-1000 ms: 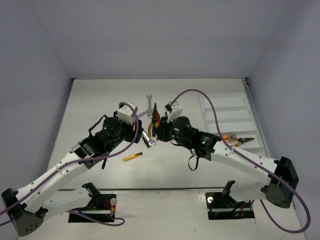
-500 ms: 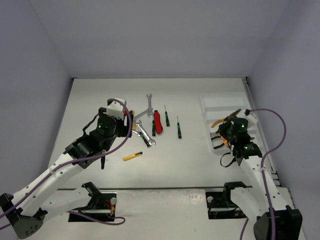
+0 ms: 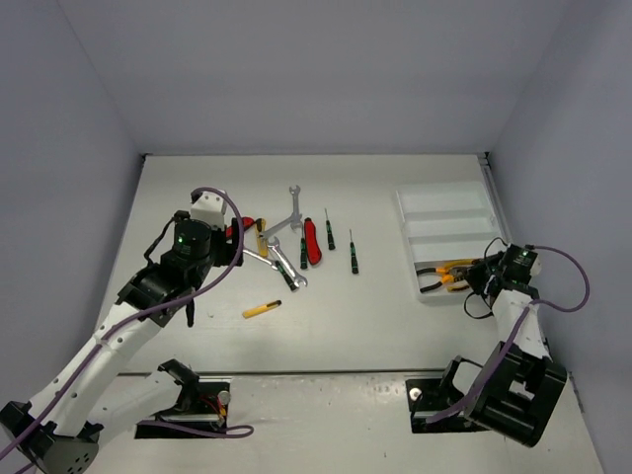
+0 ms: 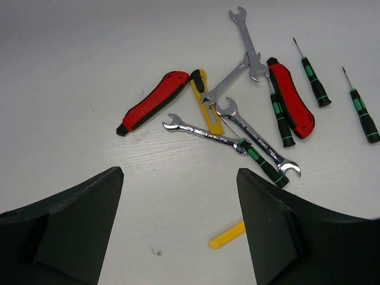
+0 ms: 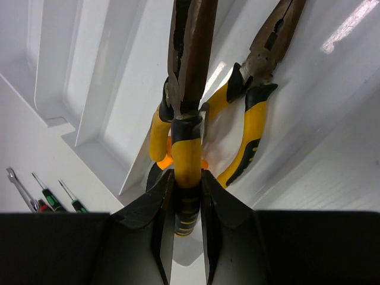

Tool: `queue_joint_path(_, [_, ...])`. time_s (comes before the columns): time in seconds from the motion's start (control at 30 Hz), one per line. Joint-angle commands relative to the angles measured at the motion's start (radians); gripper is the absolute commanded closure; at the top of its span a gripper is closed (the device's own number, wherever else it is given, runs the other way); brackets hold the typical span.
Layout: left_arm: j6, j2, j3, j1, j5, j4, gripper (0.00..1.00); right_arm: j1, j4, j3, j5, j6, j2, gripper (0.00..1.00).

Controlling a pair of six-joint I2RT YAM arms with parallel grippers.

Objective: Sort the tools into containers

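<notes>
Loose tools lie mid-table: silver wrenches (image 3: 293, 202) (image 4: 205, 132), a red-handled cutter (image 3: 312, 242) (image 4: 291, 107), a second red cutter (image 4: 153, 102), a yellow cutter (image 4: 206, 102) and thin green-and-black screwdrivers (image 3: 353, 257) (image 4: 313, 83). My left gripper (image 3: 237, 247) (image 4: 178, 175) hangs open just left of this pile, with nothing between its fingers. My right gripper (image 3: 479, 276) (image 5: 185, 178) is shut on the handle of yellow-handled pliers (image 5: 190, 71), held over the nearest compartment of the white tray (image 3: 449, 222) (image 5: 101, 71). Another pair of pliers (image 5: 252, 119) lies in that compartment.
A small yellow cutter (image 3: 262, 309) (image 4: 228, 236) lies apart, nearer the arms than the pile. The tray sits against the right wall. Purple cables loop over both arms.
My right arm has swung from the table's middle to the tray, carrying the pliers. My left gripper has drawn back to the left and opened wider.
</notes>
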Motion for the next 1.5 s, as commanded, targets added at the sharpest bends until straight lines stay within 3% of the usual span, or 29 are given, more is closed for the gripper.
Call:
queue_joint_path(0.0, [0.024,-0.02,-0.017,0.004,0.029,0.046,0.26,-0.062,0.12,-0.007,-0.12,-0.023,0.052,1.0])
queue_joint_path(0.27, [0.025,-0.008,-0.018,0.007,0.04,0.047,0.26,-0.106,0.138,-0.041,-0.136,-0.023,0.095,1.0])
queue_joint_path(0.47, [0.025,-0.011,-0.023,0.008,0.04,0.045,0.26,-0.109,0.131,-0.058,-0.156,-0.018,0.056,0.66])
queue_joint_path(0.63, [0.023,-0.011,-0.024,0.01,0.045,0.049,0.26,-0.109,0.109,-0.072,-0.16,-0.007,-0.003,0.51])
queue_joint_path(1.0, [0.018,-0.01,-0.023,0.016,0.061,0.049,0.26,-0.071,0.003,0.037,-0.057,-0.109,-0.144,0.43])
queue_joint_path(1.3, [0.002,0.022,-0.009,0.027,0.055,0.027,0.26,0.154,0.023,0.136,0.054,-0.231,-0.203,0.34])
queue_joint_path(1.47, [-0.012,0.034,-0.003,0.03,0.023,0.007,0.26,0.252,0.089,0.159,0.0,-0.264,-0.199,0.31])
